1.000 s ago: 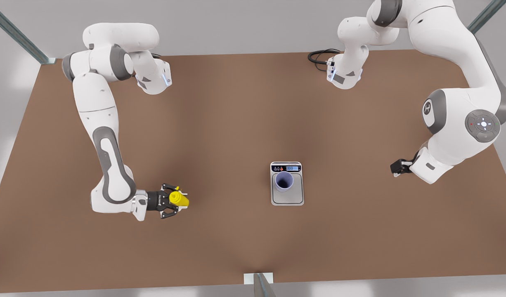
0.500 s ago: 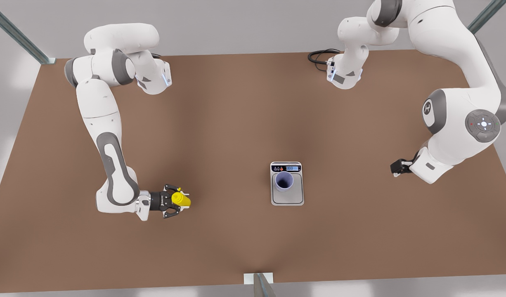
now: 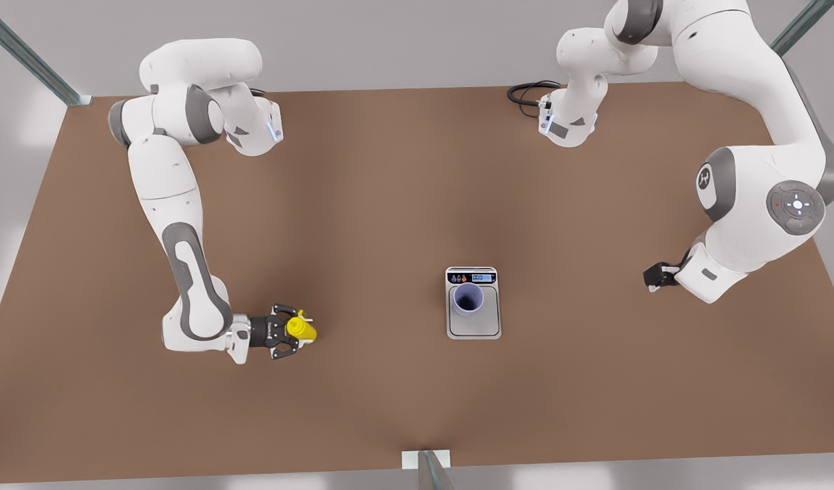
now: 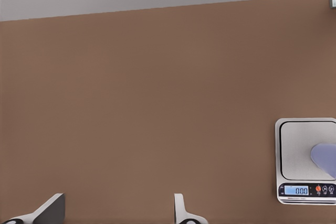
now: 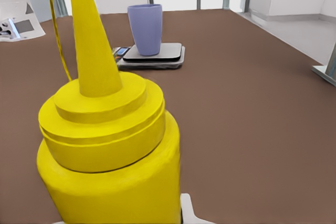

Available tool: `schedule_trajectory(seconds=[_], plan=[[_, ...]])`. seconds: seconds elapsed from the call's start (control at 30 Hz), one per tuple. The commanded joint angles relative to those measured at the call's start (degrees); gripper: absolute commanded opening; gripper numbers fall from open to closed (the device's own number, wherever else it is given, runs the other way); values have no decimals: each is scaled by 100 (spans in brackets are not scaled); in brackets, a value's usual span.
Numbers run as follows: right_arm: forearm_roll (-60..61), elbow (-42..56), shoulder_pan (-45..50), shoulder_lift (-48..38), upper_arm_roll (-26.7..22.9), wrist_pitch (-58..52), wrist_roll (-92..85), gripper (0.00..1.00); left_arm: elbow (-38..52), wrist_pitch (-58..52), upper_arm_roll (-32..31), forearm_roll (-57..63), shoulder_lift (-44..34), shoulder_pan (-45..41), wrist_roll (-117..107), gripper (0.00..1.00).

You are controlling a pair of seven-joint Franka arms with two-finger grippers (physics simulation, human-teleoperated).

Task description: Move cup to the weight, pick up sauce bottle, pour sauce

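Note:
The lavender-blue cup (image 3: 469,300) stands upright on the silver-grey weight (image 3: 475,330) at mid-table, close to its display strip. At the front view's left, my right gripper (image 3: 293,331) is shut on the yellow sauce bottle (image 3: 301,330). In the right wrist view the sauce bottle (image 5: 110,150) stands upright with its nozzle up, and the cup (image 5: 145,29) and weight (image 5: 157,56) sit beyond it. My left gripper (image 3: 652,275) waits open at the front view's right. Its fingers (image 4: 52,208) are spread wide, facing the weight (image 4: 294,150) and the cup (image 4: 325,158).
A black cable (image 3: 526,95) lies coiled at the table's far edge beside an arm base. A metal bracket (image 3: 425,459) sticks up at the near edge. Bare brown tabletop (image 3: 376,204) lies between the sauce bottle and the weight.
My right gripper and the sauce bottle have shifted slightly toward the front view's right, nearer the weight. The left arm, cup and weight have not moved.

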Motion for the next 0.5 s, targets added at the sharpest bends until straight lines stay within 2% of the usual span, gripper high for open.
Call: schedule_trajectory(seconds=[0.0,0.17,0.2,0.23,0.47], plan=[[0,5,0,0,0,0,0,67,0,0,0,1,0,0,0,100],[0,-4,-18,0,0,-18,0,69,9,9,0,1,-1,0,-9,100],[0,-4,-18,0,0,-18,0,76,9,9,0,1,0,0,0,100],[0,5,-18,0,0,-26,0,100,9,9,0,1,0,0,0,100],[-62,-39,-194,-9,-9,-176,0,100,9,53,0,-8,17,0,9,100]])
